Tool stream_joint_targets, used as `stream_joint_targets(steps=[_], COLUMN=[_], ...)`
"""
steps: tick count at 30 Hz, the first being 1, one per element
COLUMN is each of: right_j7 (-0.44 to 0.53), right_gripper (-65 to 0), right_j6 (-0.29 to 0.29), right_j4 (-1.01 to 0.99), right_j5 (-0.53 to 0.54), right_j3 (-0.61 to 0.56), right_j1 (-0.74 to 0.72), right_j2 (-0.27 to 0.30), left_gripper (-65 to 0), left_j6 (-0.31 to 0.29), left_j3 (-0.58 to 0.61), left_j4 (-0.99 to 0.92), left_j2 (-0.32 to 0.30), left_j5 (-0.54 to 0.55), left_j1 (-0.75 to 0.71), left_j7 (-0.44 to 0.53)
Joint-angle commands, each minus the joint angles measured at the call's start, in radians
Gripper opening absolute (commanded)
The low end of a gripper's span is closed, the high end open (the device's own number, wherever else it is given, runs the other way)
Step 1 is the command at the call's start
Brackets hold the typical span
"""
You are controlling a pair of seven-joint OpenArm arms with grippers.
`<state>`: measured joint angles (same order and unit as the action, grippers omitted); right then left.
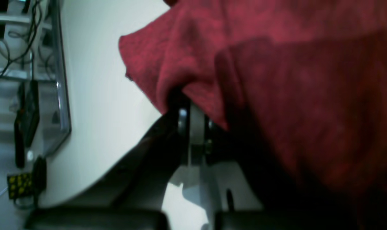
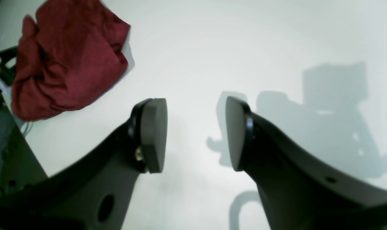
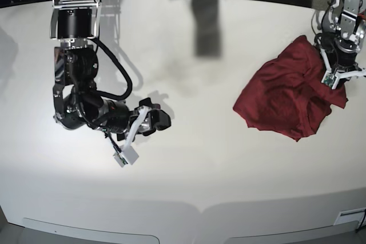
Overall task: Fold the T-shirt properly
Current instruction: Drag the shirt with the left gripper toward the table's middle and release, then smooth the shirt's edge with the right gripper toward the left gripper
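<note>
The T-shirt [image 3: 289, 100], plain dark red with no print or label that can be read, lies crumpled in a heap on the white bench [image 3: 189, 181], near the bench's edge on the base view's right. The left end effector [image 1: 193, 105] is at the heap's outer side, its jaws closed together on a fold of the fabric; in the left wrist view the cloth drapes over and around them, hiding the tips. The right end effector [image 2: 196, 134] hangs over bare bench well apart from the T-shirt, its two dark pads [image 2: 153, 134] standing wide apart with nothing between them. Beyond the bench edge, in the left wrist view, sits a small black object with yellow markings [image 1: 19, 185], too blurred to read.
</note>
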<state>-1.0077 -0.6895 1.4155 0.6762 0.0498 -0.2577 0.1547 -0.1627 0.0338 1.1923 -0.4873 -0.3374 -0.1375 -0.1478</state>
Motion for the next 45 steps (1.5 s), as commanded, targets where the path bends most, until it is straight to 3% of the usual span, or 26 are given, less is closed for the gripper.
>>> stream_joint_targets(steps=[1,5,11,16,19,25,30,32,34,36,41,45], right_j7=[0.019,0.02,0.02,0.02,0.021,0.032,0.071,0.074,0.074,0.076,0.077,0.084], right_gripper=[-35.3,-35.3,-35.3,-35.3,-35.3,-35.3,-35.3,-35.3,-35.3,-35.3,-35.3,-35.3], right_j6=[-0.009,-0.009,-0.009,-0.009,-0.009,-0.009,-0.009,-0.009,-0.009,-0.009,-0.009,-0.009], right_j4=[0.017,0.017,0.017,0.017,0.017,0.017,0.017,0.017,0.017,0.017,0.017,0.017], right_j5=[0.015,0.015,0.015,0.015,0.015,0.015,0.015,0.015,0.015,0.015,0.012,0.01], right_j3=[0.002,0.002,0.002,0.002,0.002,0.002,0.002,0.002,0.002,0.002,0.002,0.002], right_j1=[-0.024,-0.024,-0.024,-0.024,-0.024,-0.024,-0.025,-0.025,-0.025,-0.025,-0.025,-0.029], right_j2=[0.003,0.003,0.003,0.003,0.003,0.003,0.003,0.003,0.003,0.002,-0.028,-0.056], left_gripper=[-65.0,-65.0,-65.0,-65.0,-65.0,-65.0,-65.0,-56.0,-45.8,-41.5,-41.6,-47.1], left_j6=[-0.024,-0.045,-0.172,-0.182,-0.182,-0.164,-0.153,-0.156,-0.188,-0.24,-0.346,-0.406], left_j3=[0.0,0.0,0.001,0.001,0.001,0.0,0.0,0.0,0.0,0.0,0.0,0.0], left_j4=[-0.008,-0.069,-0.156,-0.212,-0.218,-0.218,-0.217,-0.215,-0.215,-0.215,-0.215,-0.215], left_j2=[-0.011,0.006,0.106,0.207,0.22,0.135,0.04,0.013,-0.005,-0.016,-0.035,-0.084], left_j5=[0.006,0.083,0.08,0.076,0.076,0.072,0.357,0.464,0.529,0.569,0.674,0.847], left_j1=[0.036,0.154,0.292,0.362,0.386,0.403,0.404,0.404,0.404,0.403,0.404,0.402], left_j7=[0.019,0.064,0.104,0.134,0.079,-0.154,-0.278,-0.305,-0.329,-0.335,-0.349,-0.466])
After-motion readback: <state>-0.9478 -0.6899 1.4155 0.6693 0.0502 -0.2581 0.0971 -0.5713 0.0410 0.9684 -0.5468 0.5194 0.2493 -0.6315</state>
